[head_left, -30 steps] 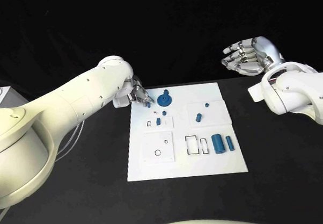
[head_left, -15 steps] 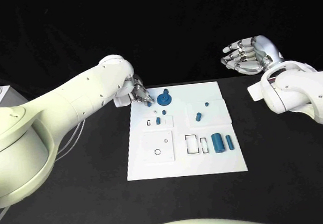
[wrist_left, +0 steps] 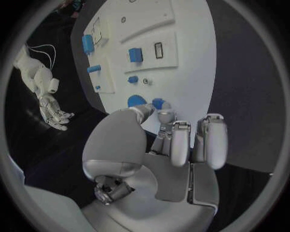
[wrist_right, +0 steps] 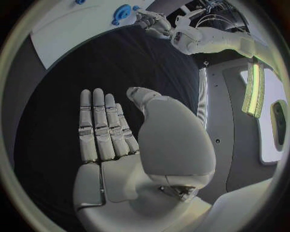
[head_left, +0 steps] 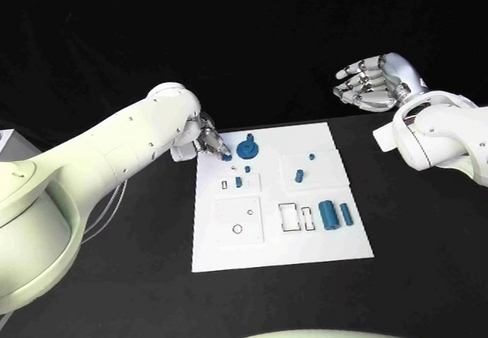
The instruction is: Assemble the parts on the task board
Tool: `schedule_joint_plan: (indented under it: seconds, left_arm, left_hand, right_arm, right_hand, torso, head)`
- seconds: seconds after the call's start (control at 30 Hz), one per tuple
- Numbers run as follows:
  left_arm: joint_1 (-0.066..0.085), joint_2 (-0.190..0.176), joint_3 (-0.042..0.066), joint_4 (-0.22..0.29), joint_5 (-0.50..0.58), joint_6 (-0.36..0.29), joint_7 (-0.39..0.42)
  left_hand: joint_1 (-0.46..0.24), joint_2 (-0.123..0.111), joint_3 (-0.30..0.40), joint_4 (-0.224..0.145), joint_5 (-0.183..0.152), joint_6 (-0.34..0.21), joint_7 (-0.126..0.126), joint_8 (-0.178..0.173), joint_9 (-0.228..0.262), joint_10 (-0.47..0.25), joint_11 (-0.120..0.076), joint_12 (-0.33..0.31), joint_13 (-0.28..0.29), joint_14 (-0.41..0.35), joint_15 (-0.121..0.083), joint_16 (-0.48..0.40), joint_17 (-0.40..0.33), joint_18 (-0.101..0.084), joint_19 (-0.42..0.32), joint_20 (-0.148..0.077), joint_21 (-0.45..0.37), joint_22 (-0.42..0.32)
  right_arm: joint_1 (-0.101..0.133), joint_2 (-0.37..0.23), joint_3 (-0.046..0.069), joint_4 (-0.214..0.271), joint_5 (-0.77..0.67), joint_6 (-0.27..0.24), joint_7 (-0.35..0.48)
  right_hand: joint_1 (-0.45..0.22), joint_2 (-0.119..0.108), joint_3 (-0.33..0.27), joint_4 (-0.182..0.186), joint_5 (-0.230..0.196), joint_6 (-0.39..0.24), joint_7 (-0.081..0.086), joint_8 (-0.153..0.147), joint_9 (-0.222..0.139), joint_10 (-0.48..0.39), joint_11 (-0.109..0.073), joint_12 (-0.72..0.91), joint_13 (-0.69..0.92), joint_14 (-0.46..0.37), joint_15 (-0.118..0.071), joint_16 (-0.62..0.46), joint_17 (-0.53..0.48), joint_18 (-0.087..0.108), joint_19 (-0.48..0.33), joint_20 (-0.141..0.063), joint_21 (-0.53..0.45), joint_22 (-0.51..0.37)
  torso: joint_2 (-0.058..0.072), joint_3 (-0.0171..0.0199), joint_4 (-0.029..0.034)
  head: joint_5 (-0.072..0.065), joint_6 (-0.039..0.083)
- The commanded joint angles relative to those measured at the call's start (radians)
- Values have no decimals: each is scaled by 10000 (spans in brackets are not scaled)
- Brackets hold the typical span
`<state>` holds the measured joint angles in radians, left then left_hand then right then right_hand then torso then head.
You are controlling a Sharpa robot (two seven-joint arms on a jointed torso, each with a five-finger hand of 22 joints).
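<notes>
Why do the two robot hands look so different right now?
The left robot hand reaches down to the far left corner of the task board, fingertips near the round blue part; the right robot hand is raised beyond the board, off to its right. The left one's fingers are bent toward the board, while the right one's lie straight and side by side. Whether the left one holds anything is hidden. Both are silver, on white arms.
</notes>
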<state>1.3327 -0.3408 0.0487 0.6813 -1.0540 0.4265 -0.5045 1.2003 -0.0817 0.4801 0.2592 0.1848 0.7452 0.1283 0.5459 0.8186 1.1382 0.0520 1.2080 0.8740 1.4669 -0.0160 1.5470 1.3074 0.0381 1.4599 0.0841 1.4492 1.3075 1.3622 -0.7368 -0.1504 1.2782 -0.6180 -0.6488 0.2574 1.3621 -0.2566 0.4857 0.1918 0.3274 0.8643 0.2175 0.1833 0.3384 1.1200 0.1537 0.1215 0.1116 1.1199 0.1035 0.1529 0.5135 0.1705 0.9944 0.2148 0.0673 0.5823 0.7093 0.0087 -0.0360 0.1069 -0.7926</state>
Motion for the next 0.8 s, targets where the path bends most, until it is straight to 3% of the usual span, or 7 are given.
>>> schedule_joint_plan:
  seconds: [0.03, 0.23, 0.37, 0.63, 0.8]
  left_arm:
    - [3, 5, 3, 17, 75, -28, 8]
    - [3, 9, 3, 8, 77, 18, -1]
    - [4, 6, 2, 2, 81, 54, -6]
    - [3, -37, 2, 76, 104, -157, 20]
    - [2, -115, 4, 198, 119, -338, 44]
  left_hand:
    - [136, 26, 253, -56, 47, 24, -38, 57, -16, -51, -54, -20, -8, 902, -17, -16, 2285, 87, -36, -15, -58, 929]
    - [325, 95, 1397, -564, 24, -86, -56, 282, 10, -55, -80, -34, -44, 905, -46, -10, 2292, 87, -37, -56, -64, 938]
    - [246, 48, 1784, -761, 8, -126, -54, 376, 30, -46, -75, -35, -54, 905, -44, -9, 2292, 85, -35, -55, -64, 944]
    - [-683, -480, 1349, -474, -112, -77, -20, 526, 6, 23, -37, 40, -35, 905, -10, -9, 2290, 85, -33, -26, -70, 949]
    - [-955, -687, 950, -335, -128, -40, -18, 576, -19, 45, -31, 74, -13, 906, -5, -6, 2292, 82, -24, -20, -64, 963]
  right_arm:
    - [0, 10, 6, -6, -19, 37, 47]
    - [-2, 14, 6, -11, -19, 41, 46]
    - [-3, 15, 5, -12, -19, 42, 47]
    - [-7, 9, 5, -15, -19, 49, 46]
    - [-11, 0, 5, -25, -19, 49, 44]
  right_hand:
    - [-87, -18, -9, -53, 56, -53, 104, -33, -17, 6, 42, -46, -7, -32, 26, -43, -15, 94, -60, -5, -43, -8]
    - [-89, -16, -10, -59, 77, -52, 105, -36, -18, 7, 43, -47, -16, -32, 27, -51, -20, 96, -64, -3, -42, -23]
    - [-89, -16, -10, -59, 77, -52, 105, -36, -18, 7, 43, -47, -16, -32, 27, -51, -20, 96, -64, -3, -42, -23]
    - [-89, -16, -10, -59, 77, -52, 105, -36, -18, 7, 43, -47, -16, -32, 27, -51, -20, 96, -64, -3, -42, -23]
    - [-91, -15, -13, -66, 104, -52, 106, -41, -19, 9, 43, -48, -27, -30, 28, -60, -26, 97, -67, 0, -40, -43]
  torso:
    - [3, -3, -5]
    - [3, -2, -2]
    - [-2, -3, 3]
    - [0, -3, -4]
    - [6, -1, -8]
  head:
    - [3, 3]
    - [3, 1]
    - [11, -5]
    - [1, 10]
    - [-11, 15]
